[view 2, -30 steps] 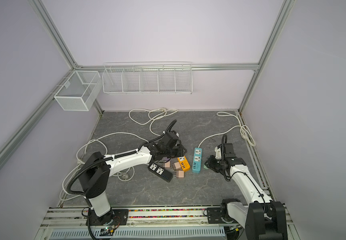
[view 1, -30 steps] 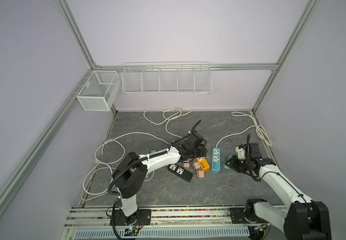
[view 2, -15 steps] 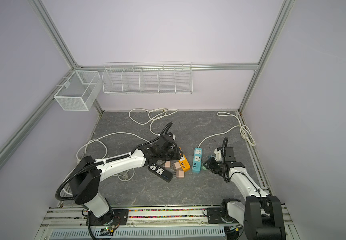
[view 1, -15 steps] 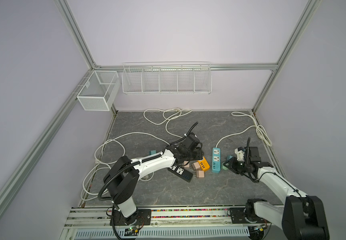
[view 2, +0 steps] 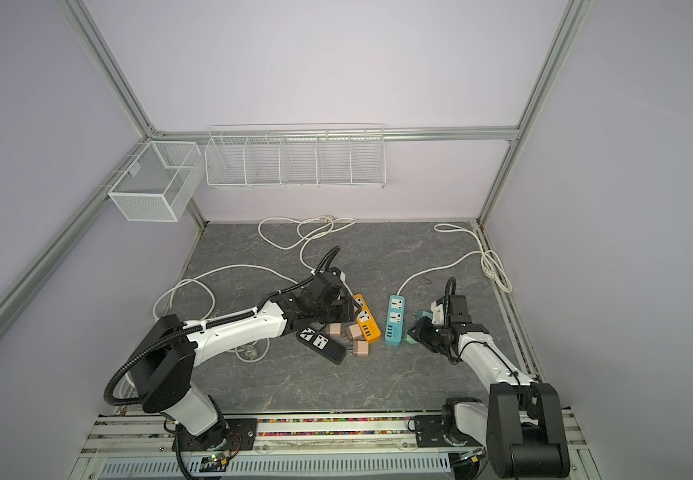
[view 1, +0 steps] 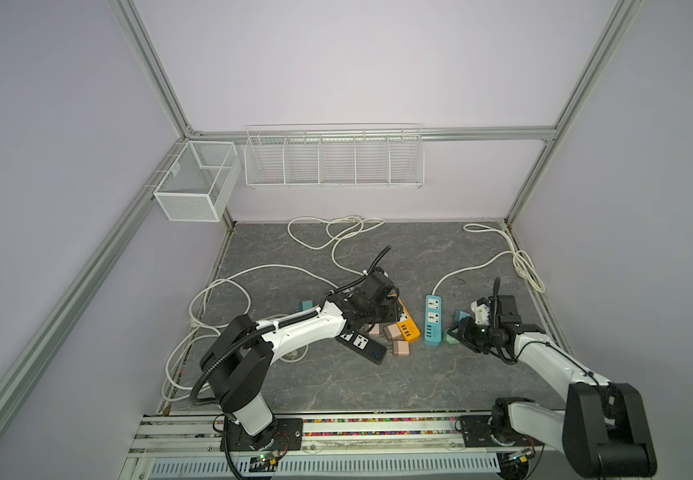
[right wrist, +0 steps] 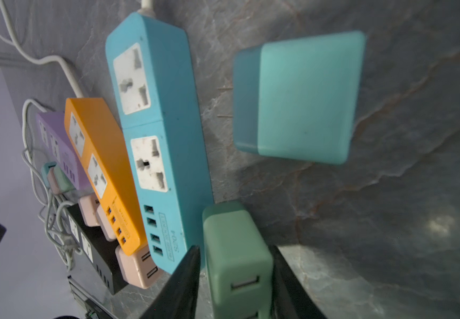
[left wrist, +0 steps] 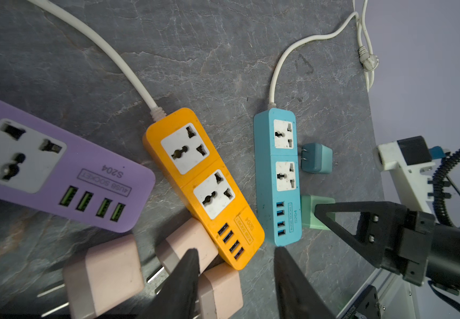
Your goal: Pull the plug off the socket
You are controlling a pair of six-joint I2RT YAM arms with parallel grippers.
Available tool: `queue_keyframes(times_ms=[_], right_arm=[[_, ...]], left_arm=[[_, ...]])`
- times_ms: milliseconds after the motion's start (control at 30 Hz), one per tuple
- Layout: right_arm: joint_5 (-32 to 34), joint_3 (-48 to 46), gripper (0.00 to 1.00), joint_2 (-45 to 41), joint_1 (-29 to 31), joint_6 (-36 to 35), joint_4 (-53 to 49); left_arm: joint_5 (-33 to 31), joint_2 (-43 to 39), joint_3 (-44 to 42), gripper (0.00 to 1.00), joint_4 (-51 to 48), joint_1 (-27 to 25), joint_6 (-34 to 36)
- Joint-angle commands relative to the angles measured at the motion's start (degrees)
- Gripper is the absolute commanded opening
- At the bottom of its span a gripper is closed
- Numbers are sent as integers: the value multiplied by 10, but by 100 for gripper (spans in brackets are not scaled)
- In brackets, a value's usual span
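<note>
The blue socket strip lies mid-floor, and both of its sockets are empty. A green plug rests beside the strip's USB end. My right gripper is open, with its fingers on either side of the green plug and a thin gap at one finger. A teal plug lies loose farther along the strip. My left gripper is open above the tip of the orange strip, and it holds nothing.
Several pink plugs lie loose around the orange strip's USB end. A purple strip and a black strip sit to the left. White cords loop over the back and left floor. Wire baskets hang on the back wall.
My right gripper has gone from shut to open around the green plug, low beside the blue strip. My left gripper has drawn back toward the front and opened a little wider.
</note>
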Motion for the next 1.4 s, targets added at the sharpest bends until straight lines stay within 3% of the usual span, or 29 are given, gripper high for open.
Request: queue_keyframes(times_ms=[0, 200, 300, 433, 467, 633, 700, 800, 900, 1000, 1167, 1233, 1367], right_arm=[[27, 19, 54, -11, -4, -5, -44], [86, 79, 70, -41, -5, -31, -137], [140, 120, 80, -61, -5, -46, -174], [247, 162, 97, -78, -5, -53, -173], [278, 167, 90, -77, -5, -56, -160], [426, 142, 89, -51, -5, -85, -29], [474, 110, 89, -26, -6, -107, 52], [520, 80, 89, 19, -8, -131, 148], [508, 47, 89, 63, -8, -164, 267], [500, 29, 89, 110, -8, -195, 359], [436, 19, 89, 146, -9, -257, 482], [413, 28, 89, 160, -15, -256, 492], [315, -30, 89, 169, -12, -298, 619]], left_arm=[[-7, -26, -4, 46, 3, 9, 8], [-31, -79, -15, 47, -26, 35, 14], [-99, -118, -14, 52, -89, 53, 19], [-204, -191, -28, 71, -152, 97, 73], [-225, -212, -39, 79, -157, 119, 87], [-277, -285, -98, 98, -173, 298, 115], [-288, -297, -131, 100, -155, 392, 125], [-306, -294, -186, 100, -84, 491, 164], [-373, -287, -247, 100, 20, 506, 234], [-376, -275, -321, 100, 172, 507, 298], [-308, -217, -416, 100, 449, 508, 379], [-284, -199, -401, 100, 455, 509, 383], [-214, -162, -408, 100, 537, 509, 391]])
